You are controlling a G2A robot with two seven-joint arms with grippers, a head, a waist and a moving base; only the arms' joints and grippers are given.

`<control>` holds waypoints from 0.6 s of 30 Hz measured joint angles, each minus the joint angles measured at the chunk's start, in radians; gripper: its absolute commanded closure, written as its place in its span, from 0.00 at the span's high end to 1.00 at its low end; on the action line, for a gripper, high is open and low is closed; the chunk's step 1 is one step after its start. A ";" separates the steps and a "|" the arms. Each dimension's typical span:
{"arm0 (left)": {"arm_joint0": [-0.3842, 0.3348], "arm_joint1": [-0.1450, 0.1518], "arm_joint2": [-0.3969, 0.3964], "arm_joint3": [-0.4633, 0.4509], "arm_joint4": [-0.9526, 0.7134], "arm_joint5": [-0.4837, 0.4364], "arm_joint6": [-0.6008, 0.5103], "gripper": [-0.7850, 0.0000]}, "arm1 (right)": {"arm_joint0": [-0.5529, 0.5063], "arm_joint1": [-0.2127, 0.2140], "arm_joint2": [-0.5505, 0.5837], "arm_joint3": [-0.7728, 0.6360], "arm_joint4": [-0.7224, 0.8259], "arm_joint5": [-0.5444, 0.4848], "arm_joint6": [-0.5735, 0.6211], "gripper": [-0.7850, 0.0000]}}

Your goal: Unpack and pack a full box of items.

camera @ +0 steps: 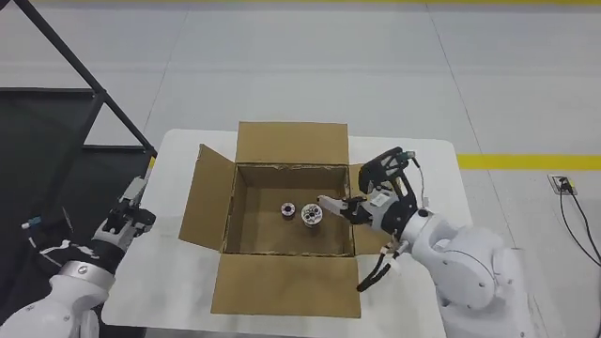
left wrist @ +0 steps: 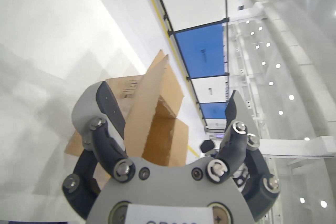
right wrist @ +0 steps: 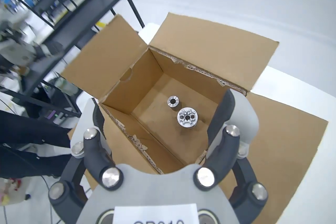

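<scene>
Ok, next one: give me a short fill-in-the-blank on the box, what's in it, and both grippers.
1. The cardboard box on the table stands with its flaps ____.
2. Inside it lie ____ metal pieces, a smaller part next to a larger part.
3. The right gripper hangs over the box with its fingers ____.
4. The left gripper, off to the side of the box, is open and holds ____.

Missing words: open; two; open; nothing.

We see a white desk point(camera: 169, 272) with rounded corners. One open cardboard box point(camera: 291, 143) stands directly on it near the middle, its four flaps spread outward, the front flap reaching close to the desk's near edge.
</scene>
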 measured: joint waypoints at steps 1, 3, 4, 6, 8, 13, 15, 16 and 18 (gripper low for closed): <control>-0.011 0.003 0.017 0.010 0.018 0.004 -0.016 1.00 | -0.016 0.003 0.039 -0.005 0.037 0.004 -0.012 1.00; -0.025 0.008 0.054 0.017 0.042 0.003 -0.060 1.00 | -0.044 0.009 0.122 0.003 0.124 0.024 -0.017 1.00; -0.028 0.011 0.068 0.015 0.049 0.002 -0.082 1.00 | -0.049 0.012 0.154 0.016 0.164 0.040 -0.005 1.00; -0.029 0.017 0.102 0.003 0.080 0.000 -0.124 1.00 | -0.035 0.020 0.222 0.062 0.271 0.067 0.048 1.00; -0.030 0.022 0.138 -0.004 0.122 -0.002 -0.153 1.00 | -0.001 0.029 0.280 0.135 0.369 0.092 0.119 1.00; -0.037 0.030 0.211 -0.021 0.173 -0.008 -0.208 1.00 | 0.127 0.056 0.338 0.374 0.459 0.149 0.276 1.00; -0.041 0.033 0.239 -0.030 0.181 0.001 -0.230 1.00 | 0.181 0.066 0.332 0.473 0.452 0.149 0.321 1.00; -0.044 0.034 0.252 -0.032 0.186 0.005 -0.238 1.00 | 0.201 0.070 0.325 0.510 0.448 0.141 0.339 1.00; -0.057 0.037 0.286 -0.030 0.202 0.016 -0.257 1.00 | 0.241 0.077 0.302 0.583 0.439 0.118 0.386 1.00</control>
